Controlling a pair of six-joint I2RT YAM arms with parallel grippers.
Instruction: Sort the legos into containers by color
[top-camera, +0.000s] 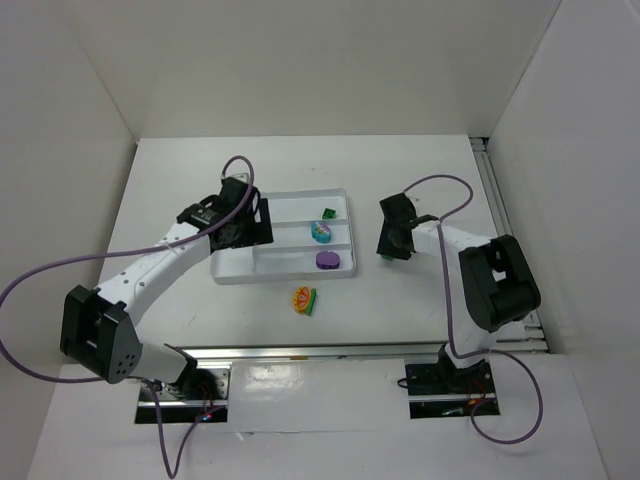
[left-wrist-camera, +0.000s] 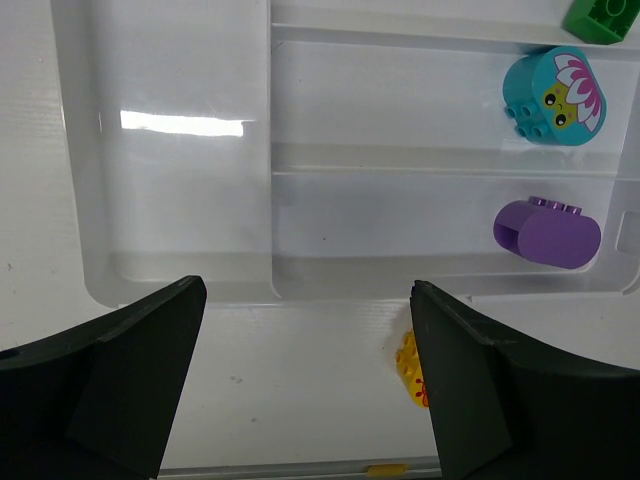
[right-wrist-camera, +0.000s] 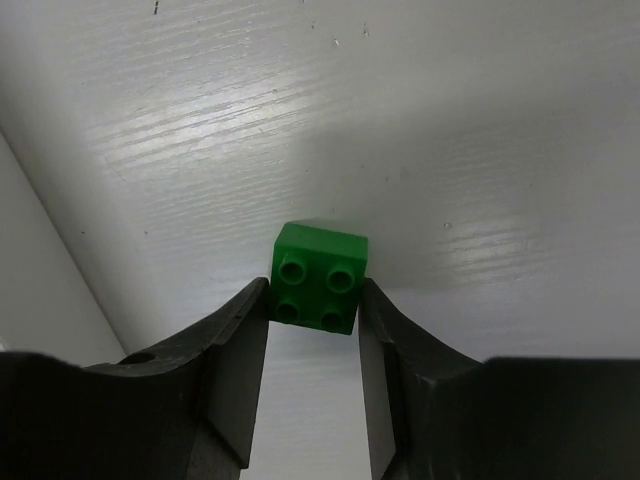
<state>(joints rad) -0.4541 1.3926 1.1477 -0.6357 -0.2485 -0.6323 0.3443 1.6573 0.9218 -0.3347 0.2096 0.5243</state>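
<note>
A green cube (right-wrist-camera: 320, 278) is sitting between the two fingers of the right claw (right-wrist-camera: 312, 300), studs facing the wrist camera. The fingers are pressing against its opposite sides, so the claw is closed to just the cube's width. That claw (top-camera: 392, 245) is hanging over the bare counter (top-camera: 400, 180) just off the right end of the white tray (top-camera: 232, 268). Whether the cube is touching the counter or is lifted off it, I cannot tell.

Inside the tray (left-wrist-camera: 170, 200), three narrow strips are running along its right part. The other green cube (top-camera: 328, 212) is lying in the far strip, seen at the top corner of the left wrist view (left-wrist-camera: 597, 18). The cyan-and-pink round piece (top-camera: 322, 232) is lying in the middle strip (left-wrist-camera: 555, 95). The purple oval (top-camera: 329, 261) is lying in the near strip (left-wrist-camera: 548, 232), close to the tray's right end.

The orange-yellow piece (top-camera: 303, 299) is lying on the counter just outside the tray's near wall, partly hidden behind a finger in the left wrist view (left-wrist-camera: 412, 370).

The left claw (top-camera: 245, 225) is hovering over the tray's large left compartment, its fingers spread wide and holding nothing (left-wrist-camera: 308, 300).
</note>
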